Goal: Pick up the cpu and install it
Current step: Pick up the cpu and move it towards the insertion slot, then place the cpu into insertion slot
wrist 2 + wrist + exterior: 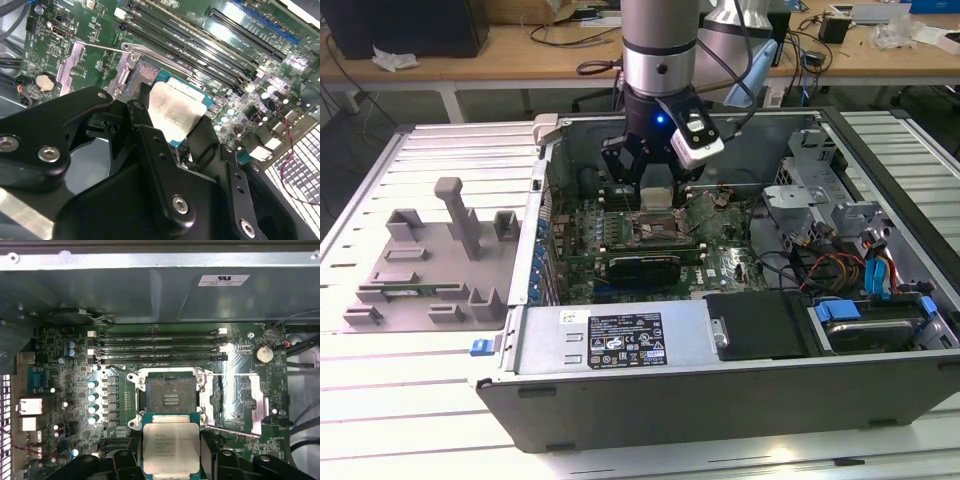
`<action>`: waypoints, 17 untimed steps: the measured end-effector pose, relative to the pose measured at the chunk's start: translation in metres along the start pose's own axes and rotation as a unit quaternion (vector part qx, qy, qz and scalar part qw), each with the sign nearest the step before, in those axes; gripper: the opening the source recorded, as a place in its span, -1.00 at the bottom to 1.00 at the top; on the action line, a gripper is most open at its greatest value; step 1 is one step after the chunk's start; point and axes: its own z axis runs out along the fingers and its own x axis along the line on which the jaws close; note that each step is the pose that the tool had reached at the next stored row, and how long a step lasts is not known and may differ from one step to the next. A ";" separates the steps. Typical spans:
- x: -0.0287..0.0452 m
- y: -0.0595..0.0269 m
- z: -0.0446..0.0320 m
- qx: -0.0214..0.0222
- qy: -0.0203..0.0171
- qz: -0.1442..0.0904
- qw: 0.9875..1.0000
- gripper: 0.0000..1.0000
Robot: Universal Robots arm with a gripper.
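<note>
Black linkages of the gripper (172, 127) sit closest to the lens in both wrist views. Between its fingers (131, 452) I see the cpu (171, 444), silver lid up and clamped by two opposite edges. The hand is closed and gripping the chip, so I count the pickup as done.

From the exterior view, the arm hangs inside the open computer case (720, 395), with the gripper over the motherboard (720, 265). The chip sits just off the twelve o'clock side of the socket (653, 228), above it rather than in it. Gray fixture blocks (430, 255) rest on the table (400, 420) at nine o'clock from the case, well apart from the arm. A metal box with a label (610, 340) lies at six o'clock from the socket.

In the first wrist view the socket is bare. Its contact field shows, and the load plate (235, 400) is swung open beside it. The chip looks roughly square to the socket, but it is offset to one side of the opening, not over it. I judge it is held clear of the board. The memory slots (157, 345) lie beyond the socket from the chip.

My read is that the job is about halfway through. The chip is in hand and near its place, the socket is open and ready, and seating the chip and closing the plate are not yet done.
</note>
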 end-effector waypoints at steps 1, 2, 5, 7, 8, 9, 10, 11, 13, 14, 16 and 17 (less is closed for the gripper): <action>-0.0002 0.0005 0.0016 0.000 0.000 -0.001 1.000 0.09; -0.0007 0.0015 0.0030 0.000 0.000 -0.001 1.000 0.09; -0.0020 0.0036 0.0050 0.000 0.000 -0.002 1.000 0.09; -0.0032 0.0043 0.0073 0.000 0.000 -0.002 1.000 0.09; -0.0037 0.0045 0.0087 0.000 0.000 -0.001 1.000 0.09; -0.0039 0.0048 0.0096 0.000 0.000 0.001 1.000 0.09; -0.0040 0.0050 0.0101 0.000 0.000 0.002 1.000 0.09; -0.0040 0.0051 0.0102 0.000 0.000 0.002 1.000 0.09; -0.0040 0.0051 0.0102 0.000 0.000 0.002 1.000 0.09; -0.0040 0.0051 0.0104 0.000 0.000 0.002 1.000 0.09; -0.0040 0.0051 0.0105 0.000 0.000 0.002 1.000 0.09; -0.0040 0.0051 0.0105 0.000 0.000 0.002 1.000 0.09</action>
